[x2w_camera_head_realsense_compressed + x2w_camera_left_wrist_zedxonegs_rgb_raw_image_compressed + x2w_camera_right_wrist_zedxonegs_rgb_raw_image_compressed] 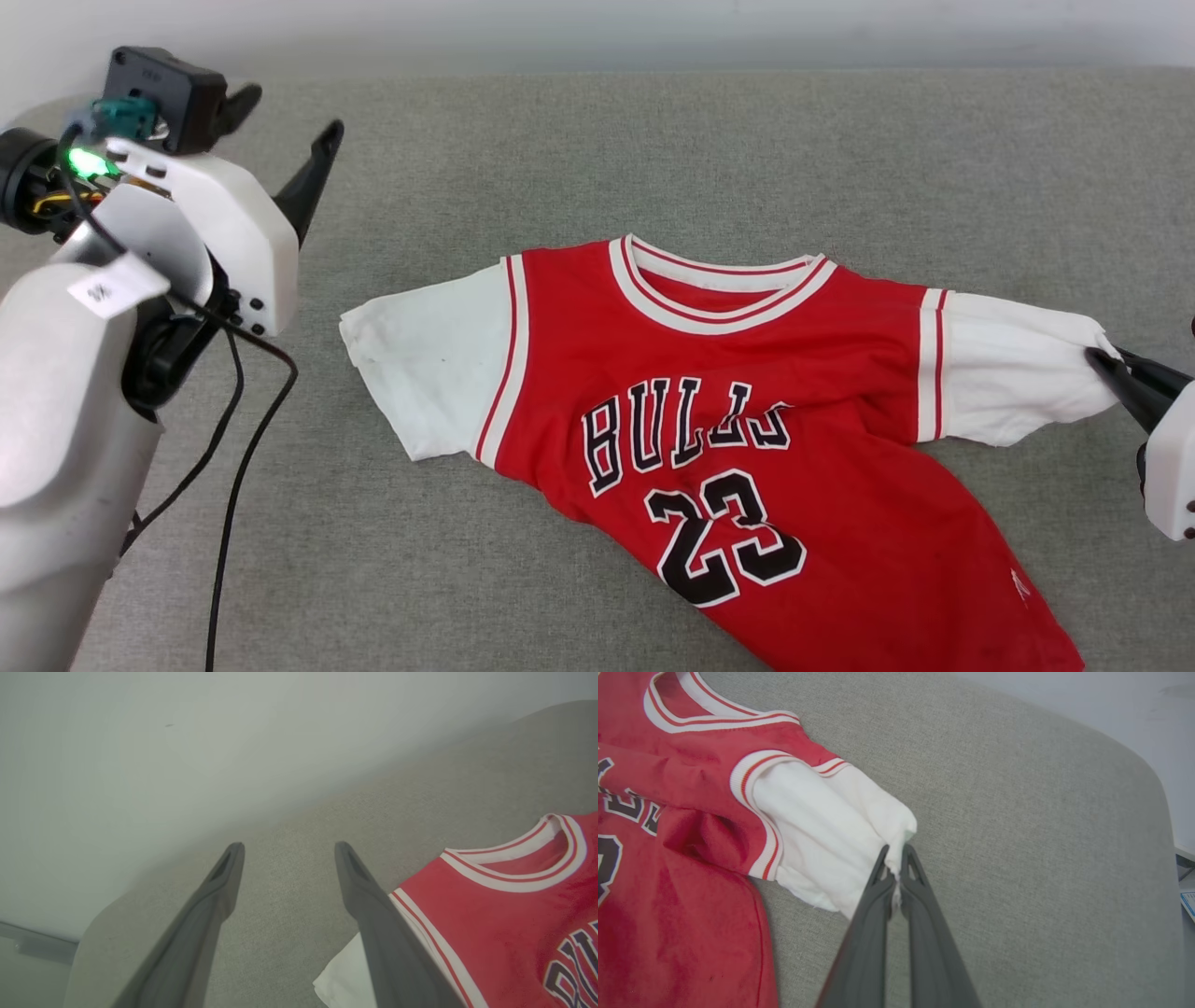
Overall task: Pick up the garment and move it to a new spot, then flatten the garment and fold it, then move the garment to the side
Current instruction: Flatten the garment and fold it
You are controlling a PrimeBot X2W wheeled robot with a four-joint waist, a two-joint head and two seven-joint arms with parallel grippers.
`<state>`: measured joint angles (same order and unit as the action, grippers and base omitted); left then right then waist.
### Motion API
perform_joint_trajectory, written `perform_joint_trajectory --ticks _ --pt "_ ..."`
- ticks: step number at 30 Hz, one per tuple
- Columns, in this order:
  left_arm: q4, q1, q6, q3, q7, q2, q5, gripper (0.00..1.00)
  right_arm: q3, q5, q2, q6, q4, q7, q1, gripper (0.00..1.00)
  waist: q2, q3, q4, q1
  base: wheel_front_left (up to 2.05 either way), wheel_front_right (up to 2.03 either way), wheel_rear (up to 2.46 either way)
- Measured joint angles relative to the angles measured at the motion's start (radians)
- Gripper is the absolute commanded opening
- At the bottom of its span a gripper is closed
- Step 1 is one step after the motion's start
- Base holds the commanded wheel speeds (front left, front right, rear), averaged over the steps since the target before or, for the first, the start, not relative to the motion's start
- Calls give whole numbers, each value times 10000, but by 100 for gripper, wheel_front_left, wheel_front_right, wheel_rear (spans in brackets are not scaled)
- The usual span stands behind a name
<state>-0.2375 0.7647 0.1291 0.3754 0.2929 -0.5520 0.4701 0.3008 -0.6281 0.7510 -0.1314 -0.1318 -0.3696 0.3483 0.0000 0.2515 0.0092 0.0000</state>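
The garment (747, 411) lies rumpled, face up, on the grey worktop (560, 159). The right pincer (1102, 359) is clamped on its white sleeve (1008, 373) tip; the left pincer (291, 112) hangs wide open, empty. Flattening seems in hand: next, likely draw that sleeve outward.

A grey fabric worktop (653, 140) with rounded corners. A pale wall (597, 28) rises behind the worktop. A small blue-and-white paper (1188, 903) lies beyond its corner.
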Motion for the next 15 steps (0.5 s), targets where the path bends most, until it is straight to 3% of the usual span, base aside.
perform_joint_trajectory --ticks 6,15 --pt "-621 743 0 1095 2581 -573 1685 100 -276 190 -205 0 360 -221 -130 0 0 250 -91 0 0 0 0" --pt "-1854 1531 0 2324 4918 -782 3210 100 -435 387 -368 0 794 -462 -40 0 0 818 -241 0 0 0 0"
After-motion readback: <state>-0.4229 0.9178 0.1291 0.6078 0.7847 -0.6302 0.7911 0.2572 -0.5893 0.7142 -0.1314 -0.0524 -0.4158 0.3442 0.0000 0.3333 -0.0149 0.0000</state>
